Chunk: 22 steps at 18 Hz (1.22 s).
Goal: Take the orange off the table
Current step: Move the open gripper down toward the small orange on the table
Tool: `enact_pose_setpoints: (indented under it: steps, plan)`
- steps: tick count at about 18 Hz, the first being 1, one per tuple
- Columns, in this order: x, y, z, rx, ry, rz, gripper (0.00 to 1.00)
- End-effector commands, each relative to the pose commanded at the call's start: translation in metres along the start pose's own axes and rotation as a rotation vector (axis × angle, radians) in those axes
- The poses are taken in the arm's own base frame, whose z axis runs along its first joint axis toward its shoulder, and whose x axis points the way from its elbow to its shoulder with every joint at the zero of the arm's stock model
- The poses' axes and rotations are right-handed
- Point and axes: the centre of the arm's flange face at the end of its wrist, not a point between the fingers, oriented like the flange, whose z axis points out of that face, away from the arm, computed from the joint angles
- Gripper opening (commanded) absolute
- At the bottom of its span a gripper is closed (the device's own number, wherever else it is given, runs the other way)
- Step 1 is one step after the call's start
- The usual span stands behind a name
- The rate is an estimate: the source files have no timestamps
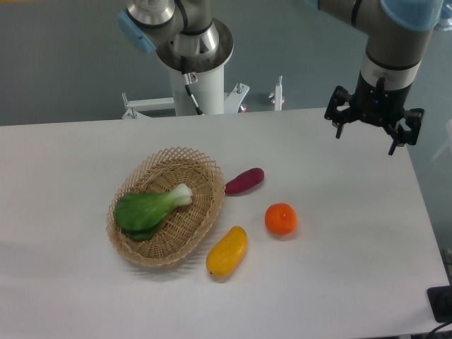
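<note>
The orange [281, 218] is small, round and bright orange. It rests on the white table [339, 282], right of centre. My gripper [366, 140] hangs above the table's far right part, well up and to the right of the orange. Its black fingers [338, 130] are spread apart and hold nothing.
A wicker basket [206, 169] holding a green leafy vegetable [150, 208] sits left of the orange. A purple oblong vegetable [244, 181] lies beside the basket's right rim. A yellow mango-like fruit [227, 251] lies just left and in front of the orange. The robot base [198, 78] stands behind the table.
</note>
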Motion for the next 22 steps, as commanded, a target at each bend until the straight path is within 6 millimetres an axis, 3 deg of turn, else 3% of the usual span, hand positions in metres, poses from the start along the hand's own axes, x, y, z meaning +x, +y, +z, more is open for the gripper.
enact_pose_setpoints:
  steps: [7,10,13,15,22]
  plan:
    - [0.001,-0.011,0.013,0.021,-0.021,0.013,1.00]
    - [0.009,-0.012,0.046,0.026,-0.018,0.014,1.00]
    - [0.026,-0.033,0.068,0.053,-0.054,-0.085,1.00]
    - [0.038,-0.054,0.093,0.064,-0.058,-0.165,1.00]
    - [0.056,-0.075,0.147,0.093,0.008,-0.323,1.00]
